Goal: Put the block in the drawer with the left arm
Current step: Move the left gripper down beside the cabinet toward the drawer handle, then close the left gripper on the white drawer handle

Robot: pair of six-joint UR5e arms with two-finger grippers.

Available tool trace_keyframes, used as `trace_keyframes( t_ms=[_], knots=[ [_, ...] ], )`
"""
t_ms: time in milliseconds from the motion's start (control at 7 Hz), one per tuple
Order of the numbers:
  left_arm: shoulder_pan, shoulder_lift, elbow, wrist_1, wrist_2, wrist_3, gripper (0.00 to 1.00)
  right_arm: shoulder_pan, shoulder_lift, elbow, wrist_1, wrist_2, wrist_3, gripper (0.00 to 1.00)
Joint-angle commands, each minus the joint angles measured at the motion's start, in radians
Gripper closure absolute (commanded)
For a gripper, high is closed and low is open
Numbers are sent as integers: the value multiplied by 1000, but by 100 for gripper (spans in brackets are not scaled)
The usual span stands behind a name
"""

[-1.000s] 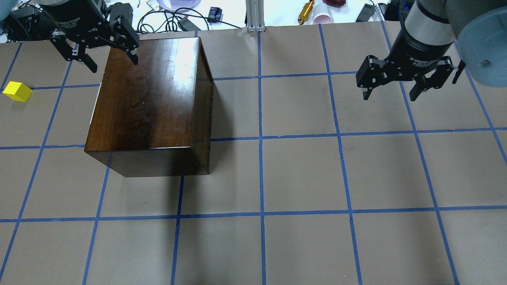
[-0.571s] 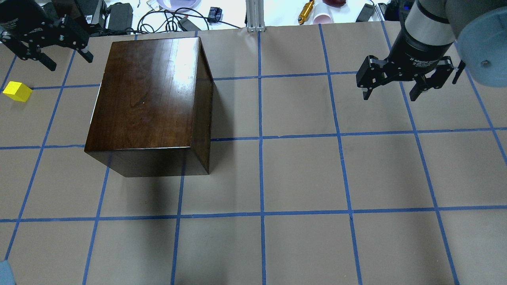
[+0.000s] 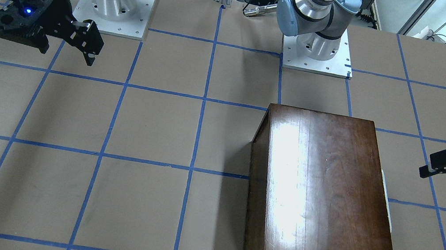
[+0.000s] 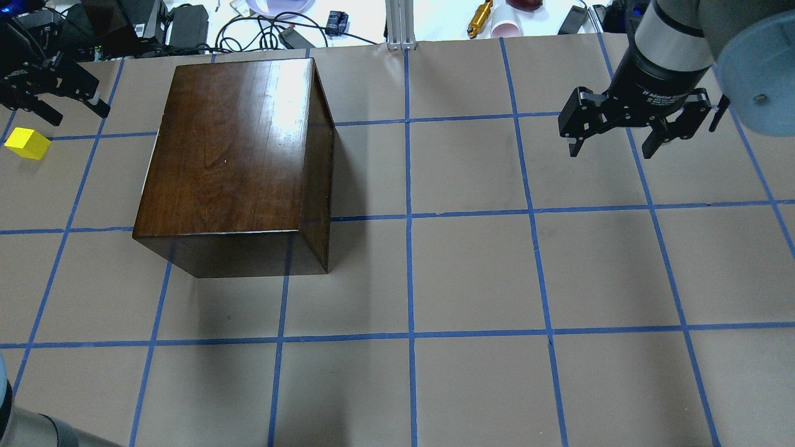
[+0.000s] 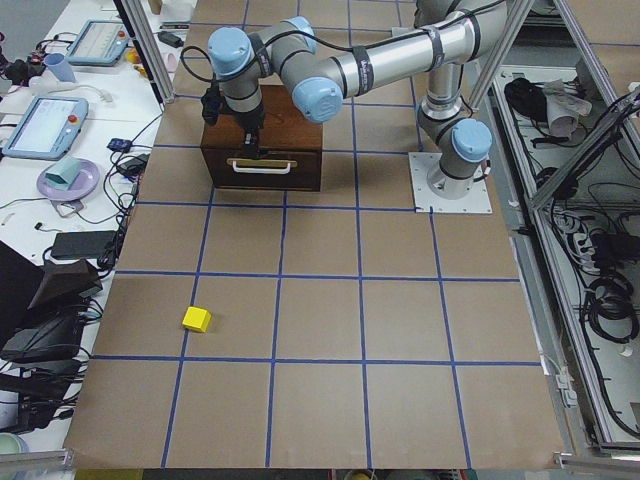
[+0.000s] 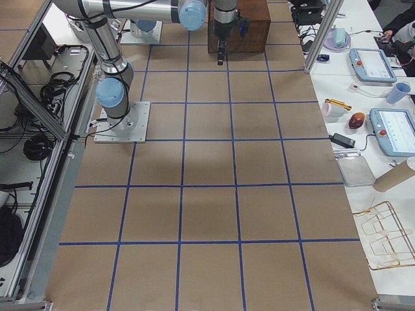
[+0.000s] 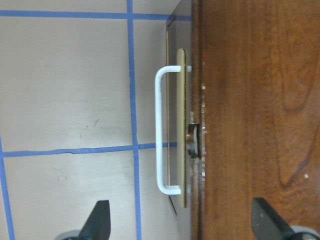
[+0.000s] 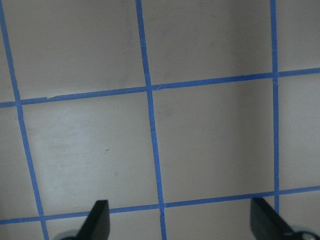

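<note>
The small yellow block (image 4: 27, 143) lies on the table at the far left, well clear of the dark wooden box (image 4: 230, 155); it also shows in the exterior left view (image 5: 197, 319). The drawer is closed, with its dark front and white handle (image 7: 159, 130) facing the table's left end (image 5: 262, 170). My left gripper (image 4: 77, 113) is open and empty. It hovers just left of the box's far corner, above the handle side, behind the block. My right gripper (image 4: 612, 152) is open and empty over bare table at the far right.
Cables, power adapters (image 4: 186, 18) and an aluminium post (image 4: 400, 22) lie beyond the table's far edge. The two arm bases (image 3: 111, 9) (image 3: 317, 50) stand on the robot's side. Tablets and dishes (image 5: 65, 175) sit on a side bench.
My left gripper has moved left, from over the box's far left corner to beyond the box's left side, nearer the block. The right arm, the box and the block have not moved.
</note>
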Motion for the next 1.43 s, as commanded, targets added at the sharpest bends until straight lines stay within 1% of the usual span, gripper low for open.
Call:
trace_keyframes(
  t_ms=[0,143,286,571,714,1000,1286],
  knots=[
    [12,-67,-8,50,-23,104,0,0,0,-1,0,0,0,0],
    [15,-90,-28,64,-50,110,0,-2,0,-1,0,0,0,0],
    [21,-115,-54,111,-75,112,0,-2,0,1,0,0,0,0],
    [32,-130,-140,217,-77,112,0,0,0,-1,0,0,0,0],
    [32,-130,-151,219,-81,112,0,0,0,-1,0,0,0,0],
    [32,-132,-152,214,-144,110,0,0,0,-1,0,0,0,0],
    [32,-135,-163,208,-147,110,0,0,0,-1,0,0,0,0]
  ],
)
